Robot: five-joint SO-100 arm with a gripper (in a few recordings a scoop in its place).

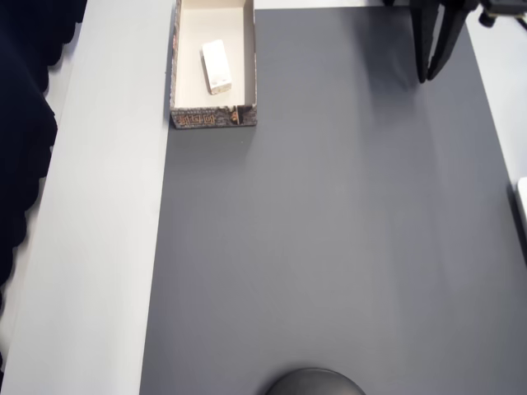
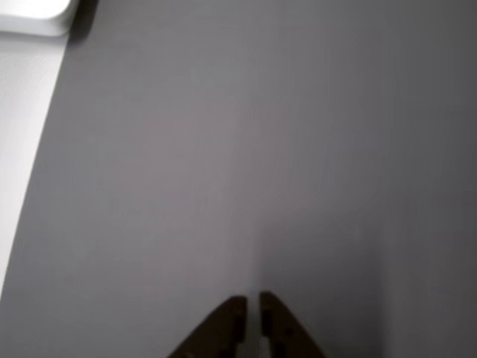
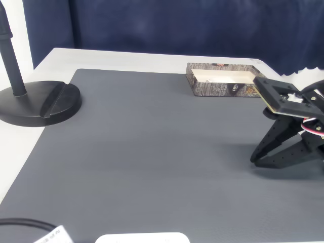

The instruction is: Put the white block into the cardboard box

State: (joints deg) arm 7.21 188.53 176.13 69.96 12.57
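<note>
One white block (image 1: 216,67) lies inside the cardboard box (image 1: 246,58), well apart from the gripper (image 1: 431,78) — the overhead view shows it, while the fixed view's box wall hides it. The gripper's fingers are nearly pressed together over the grey mat (image 1: 346,230), holding nothing. The box's printed pattern is unreadable.

white block (image 1: 216,66) inside cardboard box (image 1: 240,49), box interior cream, outer sides dark with brownish printed pattern, dark grey mat (image 1: 346,230) under box, white desk (image 1: 99,206) around mat, black claw (image 1: 433,78), navy curtain (image 3: 177,25) behind box
</note>
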